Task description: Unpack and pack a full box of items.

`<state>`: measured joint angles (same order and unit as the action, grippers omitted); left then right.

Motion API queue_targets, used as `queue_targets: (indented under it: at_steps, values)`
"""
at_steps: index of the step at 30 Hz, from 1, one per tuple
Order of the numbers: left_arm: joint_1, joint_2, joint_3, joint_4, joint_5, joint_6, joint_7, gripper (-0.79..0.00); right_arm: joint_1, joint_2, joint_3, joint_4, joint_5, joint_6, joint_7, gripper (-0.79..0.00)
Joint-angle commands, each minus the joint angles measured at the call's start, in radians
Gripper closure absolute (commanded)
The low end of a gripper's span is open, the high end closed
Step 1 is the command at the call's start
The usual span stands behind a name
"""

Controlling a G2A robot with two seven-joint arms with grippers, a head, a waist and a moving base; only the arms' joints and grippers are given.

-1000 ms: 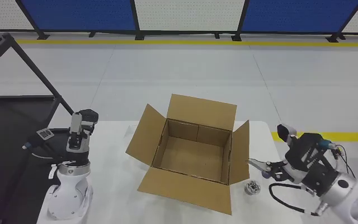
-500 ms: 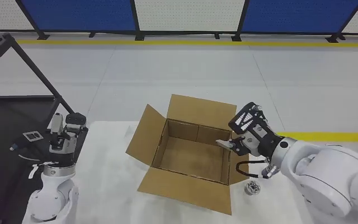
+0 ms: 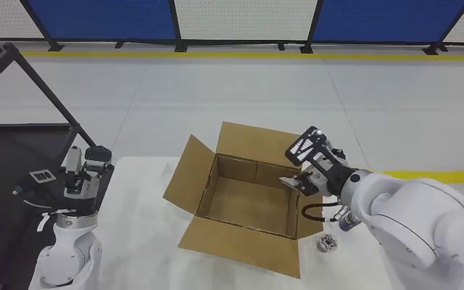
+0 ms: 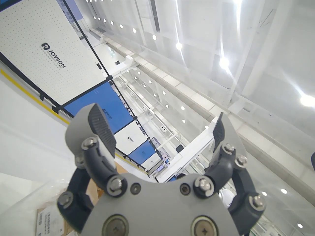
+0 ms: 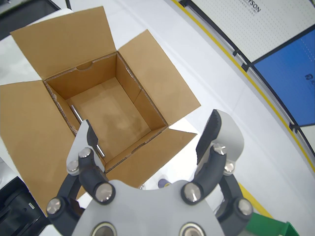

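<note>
An open cardboard box (image 3: 250, 204) stands on the white table (image 3: 145, 239) with all its flaps spread. In the right wrist view a thin metal rod (image 5: 78, 117) lies on the floor of the box (image 5: 110, 114) along one wall. My right gripper (image 3: 296, 181) hovers over the box's right rim, open (image 5: 150, 124) with nothing between its fingers. My left gripper (image 3: 81, 165) stays at the table's left end, pointing up toward the ceiling, open (image 4: 157, 116) and holding nothing.
A small metal part (image 3: 327, 243) lies on the table right of the box, with a purple item (image 5: 162, 182) close by. A green bin (image 5: 270, 224) sits near the right arm. A black cart (image 3: 29, 145) stands at the left.
My right gripper has swung from right of the box across to above the box's right rim. The left arm shifted a little to the left, then kept still.
</note>
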<state>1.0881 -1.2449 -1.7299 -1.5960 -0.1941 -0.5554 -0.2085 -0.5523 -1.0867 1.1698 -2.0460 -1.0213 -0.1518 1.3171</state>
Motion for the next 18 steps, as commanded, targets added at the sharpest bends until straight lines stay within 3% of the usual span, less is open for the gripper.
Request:
queue_targets:
  at_steps: [1,9,18]
  values:
    - [0.000,0.000,0.000,0.000,0.000,0.000,0.000,-0.785,0.082,-0.013,-0.076,0.055,-0.016,0.038,0.053,-0.785]
    - [0.000,0.000,0.000,0.000,0.000,0.000,0.000,-0.785,0.328,-0.091,-0.329,0.328,-0.053,0.229,0.152,-0.785]
    - [0.000,0.000,0.000,0.000,0.000,0.000,0.000,-0.785,0.337,-0.097,-0.343,0.344,-0.040,0.237,0.154,-0.785]
